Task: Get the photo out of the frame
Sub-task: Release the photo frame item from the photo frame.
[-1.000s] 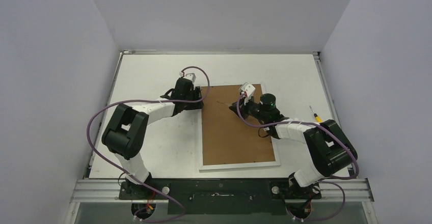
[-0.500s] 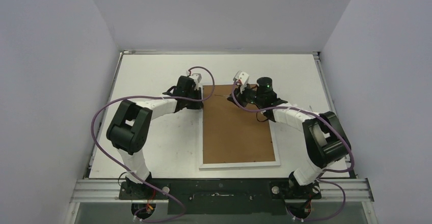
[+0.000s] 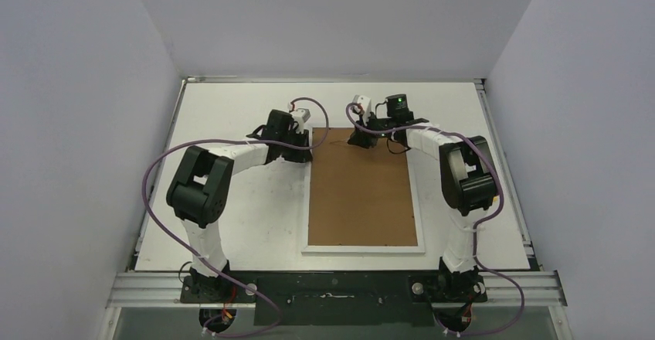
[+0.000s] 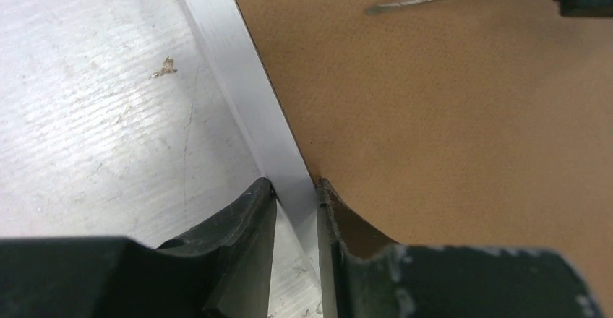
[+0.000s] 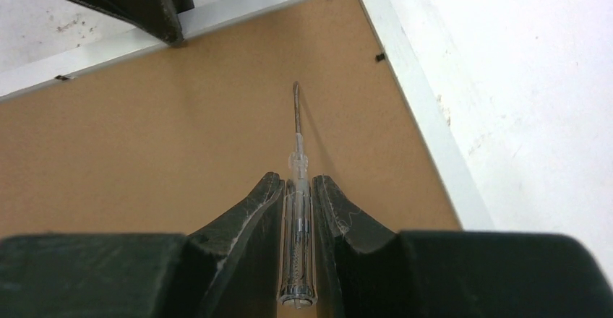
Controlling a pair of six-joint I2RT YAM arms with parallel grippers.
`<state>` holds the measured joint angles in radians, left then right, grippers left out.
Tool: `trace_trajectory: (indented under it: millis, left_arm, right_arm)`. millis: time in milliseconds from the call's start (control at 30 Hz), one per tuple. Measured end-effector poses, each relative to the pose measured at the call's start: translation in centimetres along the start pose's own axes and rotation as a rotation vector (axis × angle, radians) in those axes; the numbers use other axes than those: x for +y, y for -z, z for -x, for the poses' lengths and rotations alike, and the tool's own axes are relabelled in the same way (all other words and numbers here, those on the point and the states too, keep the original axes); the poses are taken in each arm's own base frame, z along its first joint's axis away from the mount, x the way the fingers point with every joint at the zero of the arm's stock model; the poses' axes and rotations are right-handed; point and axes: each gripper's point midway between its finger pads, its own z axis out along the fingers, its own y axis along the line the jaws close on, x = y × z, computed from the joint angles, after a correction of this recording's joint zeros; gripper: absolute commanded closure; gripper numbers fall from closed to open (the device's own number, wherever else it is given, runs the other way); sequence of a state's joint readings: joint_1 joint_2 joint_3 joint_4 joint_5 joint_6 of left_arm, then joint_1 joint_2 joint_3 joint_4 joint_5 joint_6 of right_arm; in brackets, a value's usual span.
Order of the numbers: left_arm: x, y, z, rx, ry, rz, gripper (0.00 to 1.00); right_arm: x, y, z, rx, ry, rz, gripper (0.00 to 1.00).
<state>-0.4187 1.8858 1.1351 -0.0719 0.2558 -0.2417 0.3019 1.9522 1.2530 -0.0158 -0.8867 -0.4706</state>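
Clear-handled screwdriver, scuffed white table

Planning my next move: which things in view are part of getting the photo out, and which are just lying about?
In the job: the frame, back up; its retaining tabs; the screwdriver in the right gripper; the left gripper around the frame's border.
Lying about: a yellow-handled tool; the right arm hides part of the table. Photo not visible.

Overhead view looks down from the near edge; both close wrist views share the frame.
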Motion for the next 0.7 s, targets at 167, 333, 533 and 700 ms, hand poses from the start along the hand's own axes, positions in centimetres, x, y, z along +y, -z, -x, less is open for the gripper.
trace_trajectory:
  millis: [167,333,533,700]
  left_arm:
    - [-0.7,-0.4,0.2,0.003,0.022,-0.04,0.52]
    - [-0.9,-0.5,0.4,-0.044,0.113,-0.068,0.47]
    - [0.3,0.7,1.9,-0.122,0.232,-0.073,0.55]
    - [1.2,2.0,4.8,-0.217,0.273,-0.071,0.68]
  right_arm:
    - [-1.6,-1.2,0.1,0.004,0.032,0.058,0.95]
    - [-2.0,-1.7,0.3,-0.001,0.046,0.076,0.95]
    - [-2.9,-2.8,0.4,-0.012,0.055,0.096,0.95]
    - [-3.6,-3.8,0.2,-0.012,0.028,0.112,0.95]
